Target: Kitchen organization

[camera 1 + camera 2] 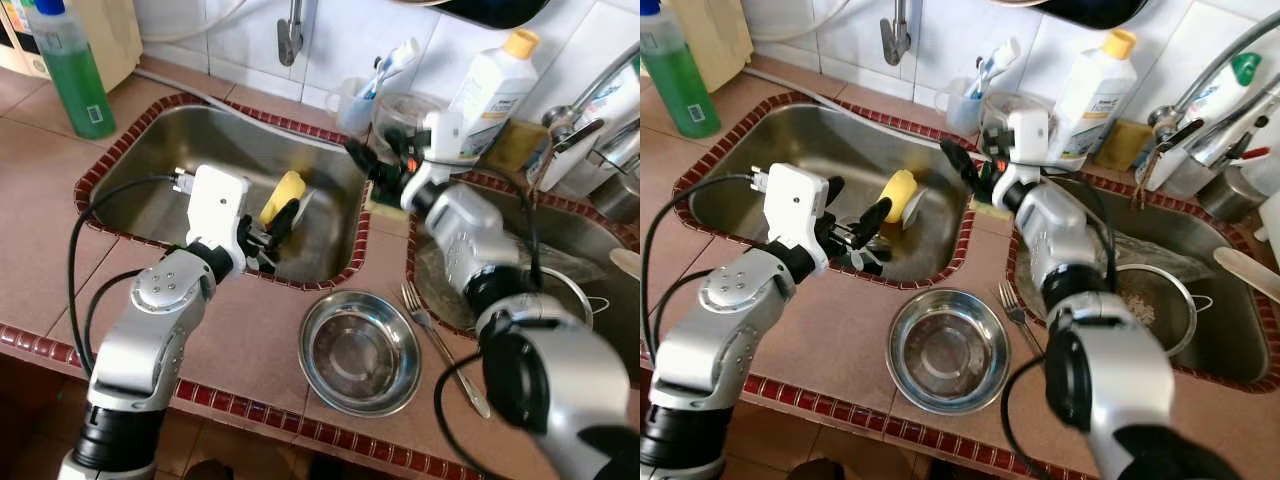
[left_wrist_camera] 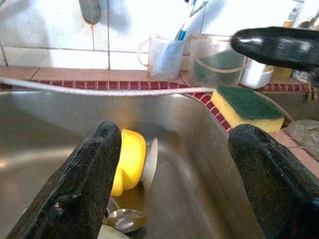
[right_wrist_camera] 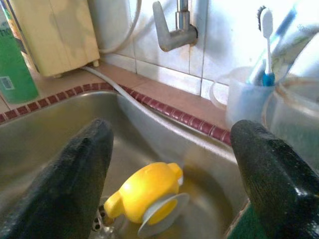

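A yellow dish brush (image 1: 283,195) with a white disc lies in the left steel sink (image 1: 150,150), close to its right wall. My left gripper (image 1: 272,238) is above the sink at its front edge, open, pointing at the brush with nothing between its fingers; the brush (image 2: 128,159) lies just beyond them. My right gripper (image 1: 372,170) hovers open over the sink's back right corner, above a yellow-and-green sponge (image 2: 244,104) on the tiled divider. The brush (image 3: 147,191) lies below and ahead of it. A spoon (image 2: 124,219) rests on the sink floor.
A steel bowl (image 1: 360,350) and a fork (image 1: 440,340) lie on the front counter. A green bottle (image 1: 72,70) stands back left. A cup with toothbrushes (image 1: 360,100), a clear tub (image 1: 400,115) and a white bottle (image 1: 490,85) line the wall. A strainer (image 1: 1150,300) sits in the right sink.
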`<state>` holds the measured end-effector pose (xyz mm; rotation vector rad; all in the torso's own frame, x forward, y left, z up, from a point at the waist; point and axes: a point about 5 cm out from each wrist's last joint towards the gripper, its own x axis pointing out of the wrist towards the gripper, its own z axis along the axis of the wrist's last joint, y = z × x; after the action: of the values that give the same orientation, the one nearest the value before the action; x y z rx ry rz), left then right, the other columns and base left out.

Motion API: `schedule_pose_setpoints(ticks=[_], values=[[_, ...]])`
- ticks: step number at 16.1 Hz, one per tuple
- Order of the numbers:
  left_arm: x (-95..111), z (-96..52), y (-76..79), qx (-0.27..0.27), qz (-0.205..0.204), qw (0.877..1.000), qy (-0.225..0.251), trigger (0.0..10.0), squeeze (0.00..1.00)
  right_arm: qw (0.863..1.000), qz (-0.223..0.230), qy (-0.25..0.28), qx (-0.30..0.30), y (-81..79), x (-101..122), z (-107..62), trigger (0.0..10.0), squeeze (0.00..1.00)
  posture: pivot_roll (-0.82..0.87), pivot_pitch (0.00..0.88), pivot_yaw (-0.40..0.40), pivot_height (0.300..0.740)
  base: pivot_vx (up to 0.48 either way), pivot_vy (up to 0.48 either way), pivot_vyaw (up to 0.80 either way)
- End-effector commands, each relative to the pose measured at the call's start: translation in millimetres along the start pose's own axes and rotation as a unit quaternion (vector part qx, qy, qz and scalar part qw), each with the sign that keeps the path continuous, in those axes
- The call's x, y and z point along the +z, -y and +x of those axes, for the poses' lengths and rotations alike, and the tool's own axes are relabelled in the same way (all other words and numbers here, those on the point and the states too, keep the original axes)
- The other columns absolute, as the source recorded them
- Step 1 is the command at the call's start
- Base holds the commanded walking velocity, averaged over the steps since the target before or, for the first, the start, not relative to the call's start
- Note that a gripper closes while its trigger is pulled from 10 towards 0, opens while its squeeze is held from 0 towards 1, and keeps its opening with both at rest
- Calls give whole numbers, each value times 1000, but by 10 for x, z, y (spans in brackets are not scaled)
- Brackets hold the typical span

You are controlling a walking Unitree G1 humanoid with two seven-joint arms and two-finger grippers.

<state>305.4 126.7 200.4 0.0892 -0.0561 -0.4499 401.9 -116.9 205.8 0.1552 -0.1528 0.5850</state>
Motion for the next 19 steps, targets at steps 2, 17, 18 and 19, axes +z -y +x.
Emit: schedule_pose_setpoints(ticks=[2, 17, 18, 19], values=[[-43, 64, 58, 5, -18, 1000, 11, 10000, 0, 999, -8, 42, -11, -18, 43, -67, 10000, 1000, 30, 17, -124, 740, 0, 0, 0], [-299, 94, -207, 139, -40, 988, 48, 10000, 0, 982, -43, 96, -155, -367, -323, -750, 10000, 0, -6, 0, -34, 740, 0, 0, 0], [-255, 104, -203, 141, -52, 987, 62, 10000, 0, 983, -45, 89, -156, -381, -341, -799, 10000, 0, -1, 0, -43, 740, 0, 0, 0], [-255, 107, -200, 138, -53, 987, 61, 10000, 0, 983, -52, 85, -152, -388, -352, -817, 10000, 0, 0, 0, -46, 740, 0, 0, 0]])
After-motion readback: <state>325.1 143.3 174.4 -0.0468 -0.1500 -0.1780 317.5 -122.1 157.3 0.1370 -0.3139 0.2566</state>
